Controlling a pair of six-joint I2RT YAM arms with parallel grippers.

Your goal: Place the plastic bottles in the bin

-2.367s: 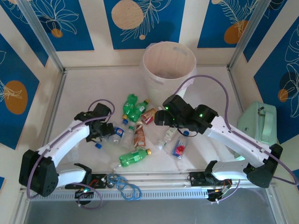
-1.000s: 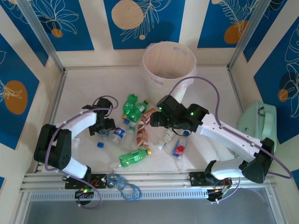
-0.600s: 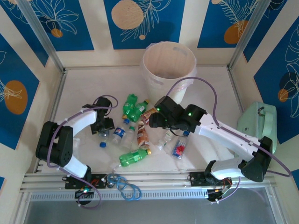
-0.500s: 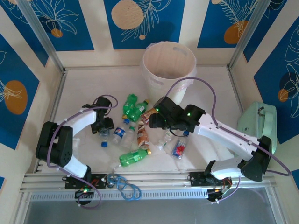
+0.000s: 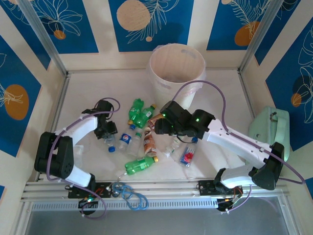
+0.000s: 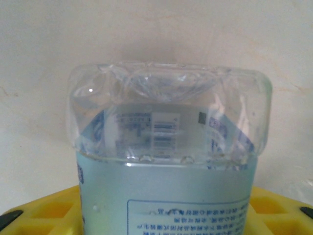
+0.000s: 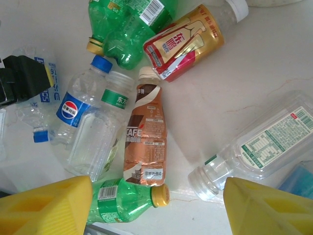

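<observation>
Several plastic bottles lie in a heap mid-table. My left gripper [image 5: 108, 132] is shut on a clear bottle with a pale blue label [image 6: 166, 147], which sits between its yellow fingers [image 6: 39, 210]. The right gripper [image 5: 159, 128] hovers open over a brown coffee bottle [image 7: 146, 142] and a green bottle with a yellow cap [image 7: 127, 200], touching neither. Near them lie a Pepsi-labelled clear bottle [image 7: 78, 110], two green bottles [image 5: 138, 113], an amber bottle with a red label [image 7: 183, 41] and a clear white-capped bottle [image 7: 259, 147]. The bin [image 5: 176, 66], tall and pale, stands behind the heap.
A mint-green case [image 5: 271, 128] leans at the table's right edge. A blue cable coil [image 5: 131, 196] lies on the front rail. Patterned blue walls close the table on three sides.
My left gripper has closed on the clear blue-labelled bottle. The right gripper has crept a little to the left over the heap and narrowed slightly.
</observation>
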